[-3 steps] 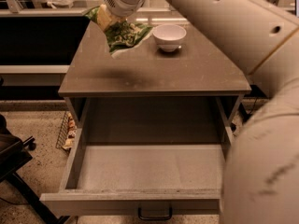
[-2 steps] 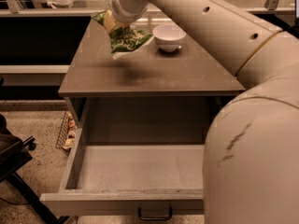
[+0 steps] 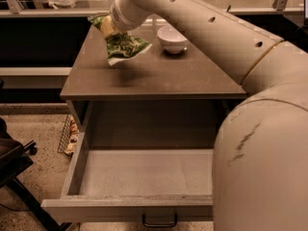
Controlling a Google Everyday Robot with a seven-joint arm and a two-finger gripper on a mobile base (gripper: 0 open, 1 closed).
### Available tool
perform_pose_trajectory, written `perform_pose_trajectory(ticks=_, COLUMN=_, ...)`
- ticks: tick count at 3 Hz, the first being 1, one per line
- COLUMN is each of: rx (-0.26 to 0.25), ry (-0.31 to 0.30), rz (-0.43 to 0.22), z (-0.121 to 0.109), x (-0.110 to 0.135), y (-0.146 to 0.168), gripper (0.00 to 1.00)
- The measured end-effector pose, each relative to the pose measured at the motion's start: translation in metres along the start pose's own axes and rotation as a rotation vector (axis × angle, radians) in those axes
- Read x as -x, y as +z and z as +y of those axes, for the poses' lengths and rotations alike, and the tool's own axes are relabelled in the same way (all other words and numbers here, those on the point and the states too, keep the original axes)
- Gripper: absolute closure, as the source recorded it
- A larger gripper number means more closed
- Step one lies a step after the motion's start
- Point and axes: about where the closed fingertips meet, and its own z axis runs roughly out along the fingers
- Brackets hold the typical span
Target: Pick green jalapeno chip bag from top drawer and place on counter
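Holds the green jalapeno chip bag [image 3: 124,48] pinched in the claw [image 3: 107,28], now sunk slightly closer to the worktop [image 3: 192,78], left of the white bowl [image 3: 172,38]; likely only needs release.

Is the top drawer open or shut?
Open: top drawer pulled out, interior showing. Gripper holds the green jalapeno chip bag above the counter.

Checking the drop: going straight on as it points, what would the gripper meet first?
Probably the counter: the gripper, holding the chip bag above it, points downward, so the bag would touch there first. Depth is unclear.
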Motion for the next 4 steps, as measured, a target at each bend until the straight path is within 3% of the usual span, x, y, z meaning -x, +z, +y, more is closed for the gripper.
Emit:
perform_pose_trajectory(ticks=3, rx=0.009, ry=-0.003, rz=0.010, z=0.0051, x=-0.0030, y=0.0069, gripper=0.04)
perform_pose_trajectory(ticks=4, rx=0.010, ry=-0.004, rz=0.011, z=0.0061, x=-0.0036, y=0.0083, gripper=0.00)
